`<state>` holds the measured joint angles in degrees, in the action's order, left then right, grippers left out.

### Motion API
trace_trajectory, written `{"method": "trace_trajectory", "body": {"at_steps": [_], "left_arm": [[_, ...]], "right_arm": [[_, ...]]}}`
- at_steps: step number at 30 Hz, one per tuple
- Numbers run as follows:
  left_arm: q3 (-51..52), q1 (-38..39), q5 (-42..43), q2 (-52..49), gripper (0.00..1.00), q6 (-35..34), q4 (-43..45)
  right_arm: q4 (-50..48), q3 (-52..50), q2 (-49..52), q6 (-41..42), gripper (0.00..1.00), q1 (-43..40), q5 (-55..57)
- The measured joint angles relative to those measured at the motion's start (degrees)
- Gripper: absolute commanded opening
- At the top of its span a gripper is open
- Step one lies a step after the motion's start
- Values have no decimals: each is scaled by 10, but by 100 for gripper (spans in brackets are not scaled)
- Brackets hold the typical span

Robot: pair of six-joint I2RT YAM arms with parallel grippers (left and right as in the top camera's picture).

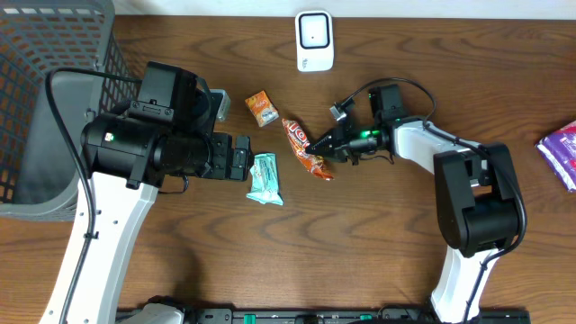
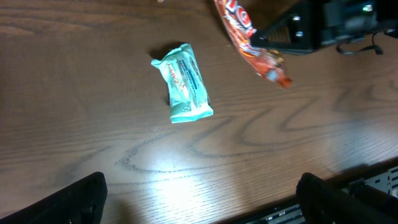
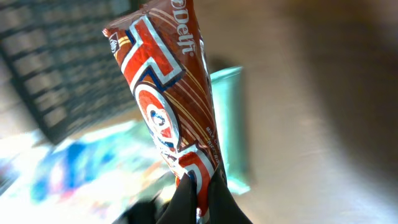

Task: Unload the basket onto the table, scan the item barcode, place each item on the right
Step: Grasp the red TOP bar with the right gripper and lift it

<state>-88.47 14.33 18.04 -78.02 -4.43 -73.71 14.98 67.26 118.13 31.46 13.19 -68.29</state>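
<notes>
Right end effector [image 1: 319,147] is clamping the red Delfi bar [image 3: 168,106], left end effector [image 1: 245,159] is hanging spread wide beside the teal packet [image 2: 183,83].

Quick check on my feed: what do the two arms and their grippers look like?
The left arm and right arm have white links with bulky black joint housings. A black cable loops above the right wrist, where a green light glows. The left gripper and right gripper are black.
</notes>
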Motion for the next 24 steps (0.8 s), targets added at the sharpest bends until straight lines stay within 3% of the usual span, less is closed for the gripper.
{"method": "trace_trajectory", "body": {"at_steps": [4, 8, 17, 24], "left_arm": [[0, 0, 0, 0, 98, 0, 0], [0, 0, 0, 0, 98, 0, 0], [0, 0, 0, 0, 98, 0, 0], [0, 0, 0, 0, 98, 0, 0]], "right_arm": [[12, 0, 0, -7, 2, -3, -107], [42, -1, 0, 40, 1, -2, -158], [45, -2, 0, 192, 1, -1, -185], [45, -2, 0, 232, 1, -1, -188]]}}
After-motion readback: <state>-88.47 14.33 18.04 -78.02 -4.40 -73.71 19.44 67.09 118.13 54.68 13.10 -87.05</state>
